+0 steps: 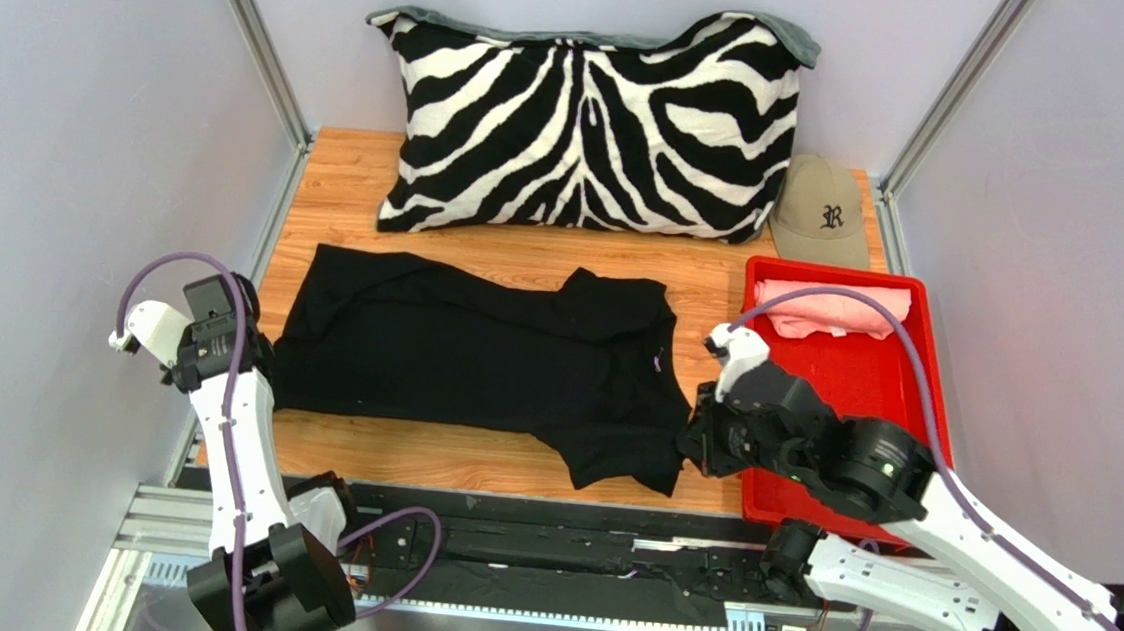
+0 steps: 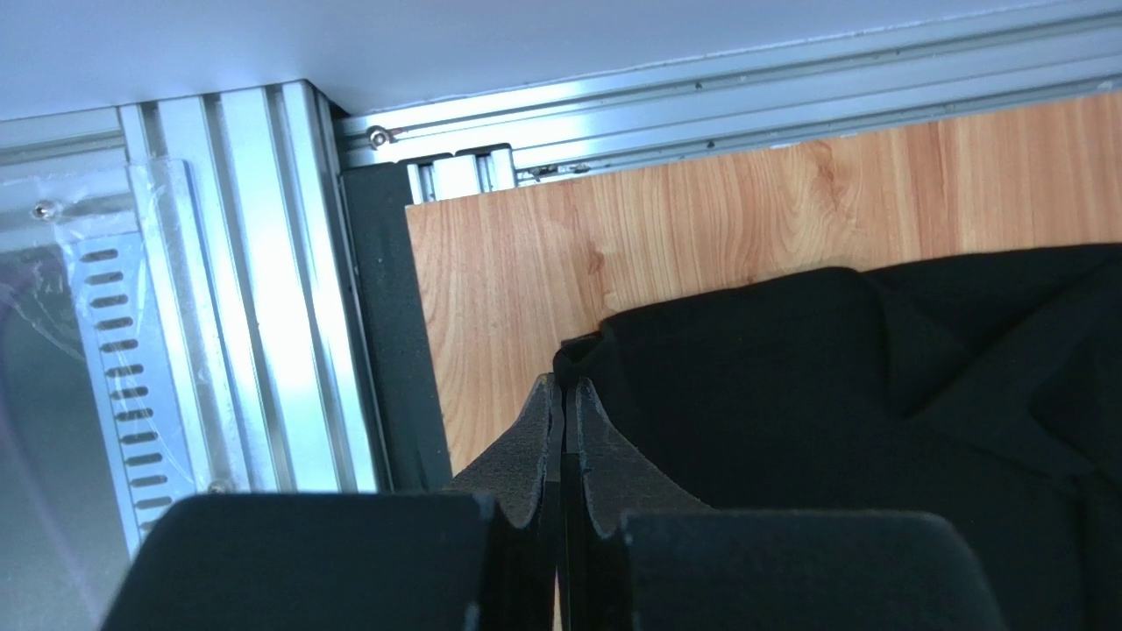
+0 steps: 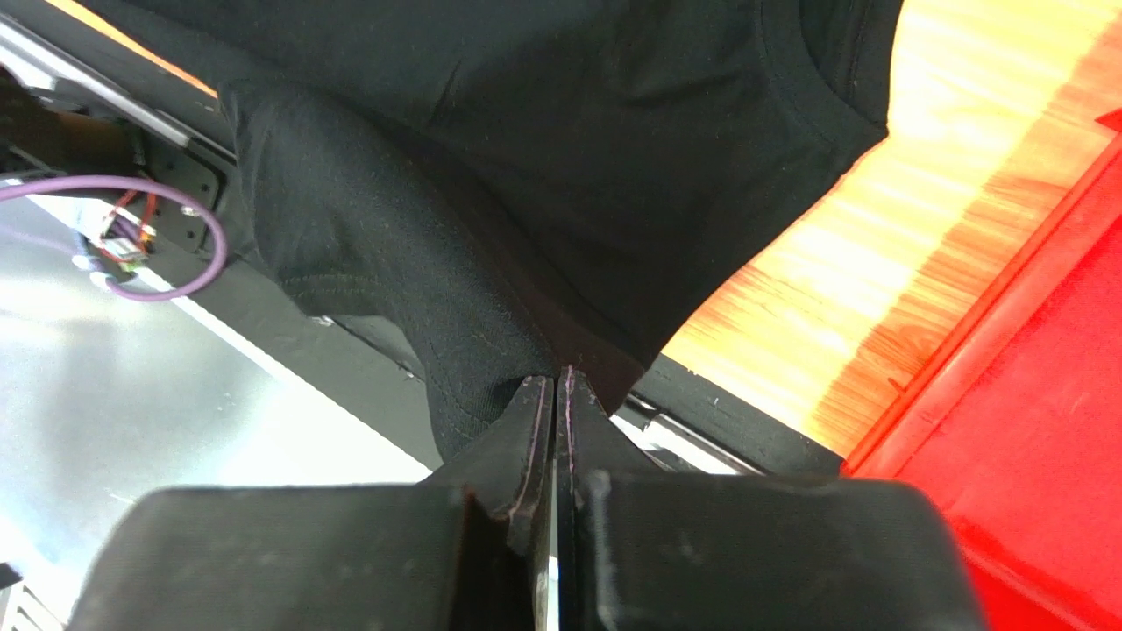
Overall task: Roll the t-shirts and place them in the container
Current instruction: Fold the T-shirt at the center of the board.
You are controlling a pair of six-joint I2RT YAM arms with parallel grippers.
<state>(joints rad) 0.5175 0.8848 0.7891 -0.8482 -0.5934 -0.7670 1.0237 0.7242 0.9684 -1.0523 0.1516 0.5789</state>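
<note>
Your black t-shirt (image 1: 475,354) lies flat on the wooden worktop (image 1: 527,260), in the middle and toward the near edge. Its long axis runs left to right. The hem end points left and the collar end points right, toward the red tray (image 1: 849,391). One sleeve sticks out on the far side and the other on the near side, both at the right end.

Your left tool (image 2: 564,392) sits at the shirt's left near corner. Its fingers are pressed fully together, and a small lifted flap of the hem corner meets their tips, so it looks pinched there. The rest of that end lies on the wood with folds toward the far corner.

Your right tool (image 3: 559,384) is at the shirt's right near corner, just left of the tray. Its fingers are also closed tight, and here the hold is plain. Cloth from the near sleeve area is drawn up into a ridge that runs straight into the tips, close to the near edge of the worktop.

The pink t-shirt (image 1: 832,310) is rolled up at the far end of the tray, with its long side running left to right. You cannot tell which way its collar faces.

A zebra pillow (image 1: 591,122) stands along the far wall, with a tan cap (image 1: 825,213) just beside its right end.
</note>
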